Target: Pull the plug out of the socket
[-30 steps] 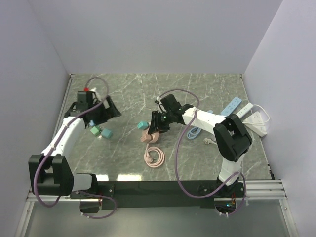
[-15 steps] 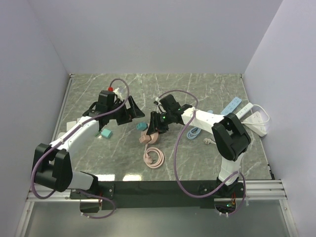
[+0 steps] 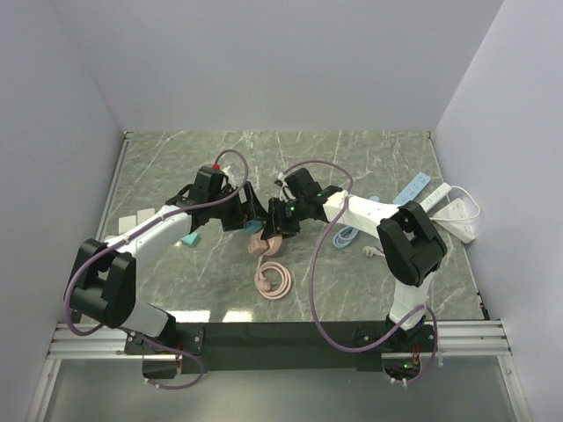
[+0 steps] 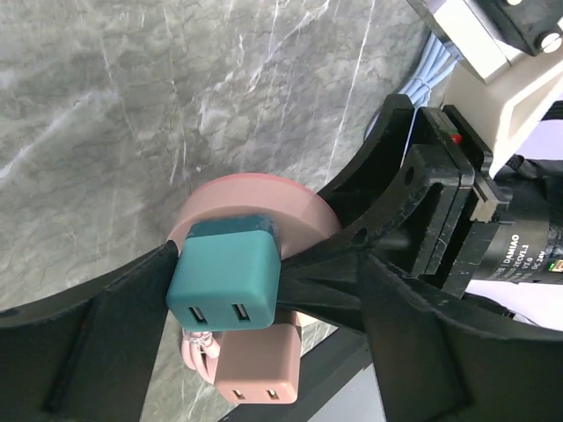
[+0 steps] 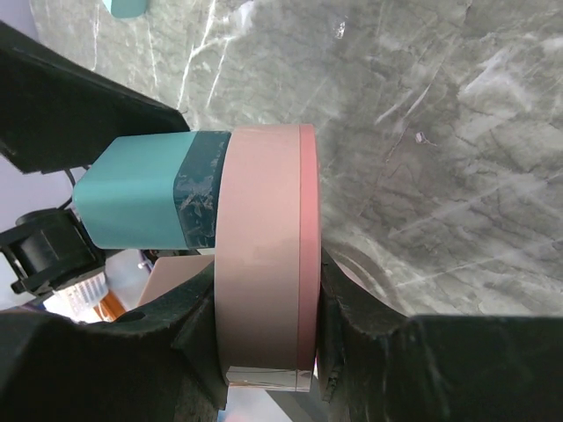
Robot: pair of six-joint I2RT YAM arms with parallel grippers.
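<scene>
A round pink socket (image 3: 267,240) is held off the table by my right gripper (image 3: 276,230), which is shut on its rim (image 5: 264,281). A teal plug (image 5: 141,202) sticks out of the socket's face, and a pink plug (image 4: 255,374) sits beside it. My left gripper (image 3: 250,214) is open and straddles the teal plug (image 4: 227,281). One of its fingers (image 4: 106,343) lies against the plug's side and the other stands well apart. The socket's pink cable coil (image 3: 274,281) lies on the table below.
A loose teal plug lies at the left. A blue cable (image 3: 345,236), a blue power strip (image 3: 413,189) and a white power strip (image 3: 453,211) lie at the right. The two grippers are close together at the table's middle.
My left arm has swung right from the table's left side to the socket, and its open jaws now flank the teal plug. The right arm has held still with the socket.
</scene>
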